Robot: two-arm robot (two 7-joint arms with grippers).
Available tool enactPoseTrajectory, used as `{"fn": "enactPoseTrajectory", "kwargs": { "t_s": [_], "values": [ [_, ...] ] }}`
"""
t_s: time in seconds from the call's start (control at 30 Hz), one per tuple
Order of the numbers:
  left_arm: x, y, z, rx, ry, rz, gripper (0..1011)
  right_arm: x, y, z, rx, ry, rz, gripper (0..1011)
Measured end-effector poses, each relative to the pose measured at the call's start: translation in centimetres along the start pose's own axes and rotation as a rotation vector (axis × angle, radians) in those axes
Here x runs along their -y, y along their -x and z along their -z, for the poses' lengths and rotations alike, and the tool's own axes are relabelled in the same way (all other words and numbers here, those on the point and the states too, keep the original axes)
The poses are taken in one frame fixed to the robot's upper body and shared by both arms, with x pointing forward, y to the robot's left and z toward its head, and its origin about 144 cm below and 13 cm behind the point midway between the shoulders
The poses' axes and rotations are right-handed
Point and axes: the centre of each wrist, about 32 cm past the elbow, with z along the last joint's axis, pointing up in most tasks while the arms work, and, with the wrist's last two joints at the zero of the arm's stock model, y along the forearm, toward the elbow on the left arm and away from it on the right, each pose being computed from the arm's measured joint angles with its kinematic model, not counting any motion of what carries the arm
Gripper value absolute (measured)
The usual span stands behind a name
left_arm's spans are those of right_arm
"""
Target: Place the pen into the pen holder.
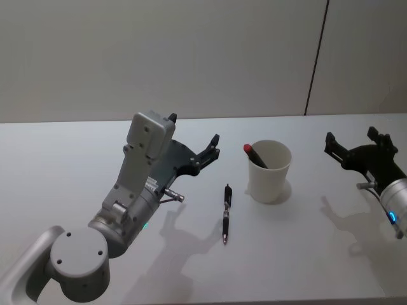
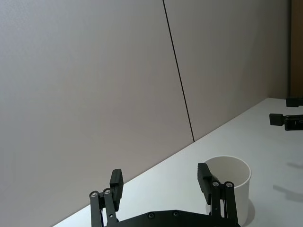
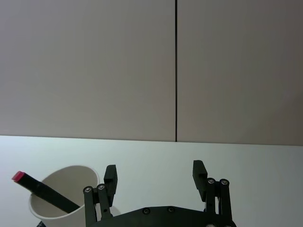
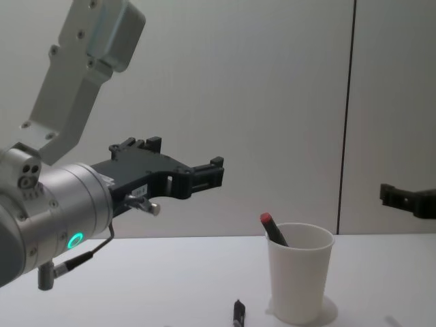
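Observation:
A black pen [image 1: 226, 214] lies on the white table just left of the pen holder [image 1: 269, 171], a white paper cup; its tip also shows in the chest view [image 4: 238, 315]. A second pen with a red cap [image 1: 255, 155] leans inside the cup [image 4: 300, 281]. My left gripper [image 1: 214, 147] hovers open above the table, behind and left of the black pen, holding nothing. In the left wrist view its fingers [image 2: 204, 177] stand wide apart, with the cup [image 2: 233, 187] beyond. My right gripper [image 1: 351, 137] hangs open and bare to the cup's right [image 3: 155, 175].
A grey wall with a dark vertical seam [image 1: 317, 57] rises behind the table's far edge. Bare white tabletop [image 1: 305, 254] lies in front of the cup and between the two arms.

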Motion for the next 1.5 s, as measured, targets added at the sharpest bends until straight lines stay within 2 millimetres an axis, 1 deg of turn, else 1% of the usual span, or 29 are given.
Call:
{"fn": "enactPoseTrajectory", "kwargs": {
  "t_s": [0.6,1.5],
  "values": [
    [0.00,0.00,0.00,0.000,0.000,0.000,999,-0.13,-0.81,0.54,0.019,0.009,0.026,1002],
    [0.00,0.00,0.00,0.000,0.000,0.000,1000,-0.16,-1.04,0.69,0.024,0.011,0.033,1002]
  ]
}}
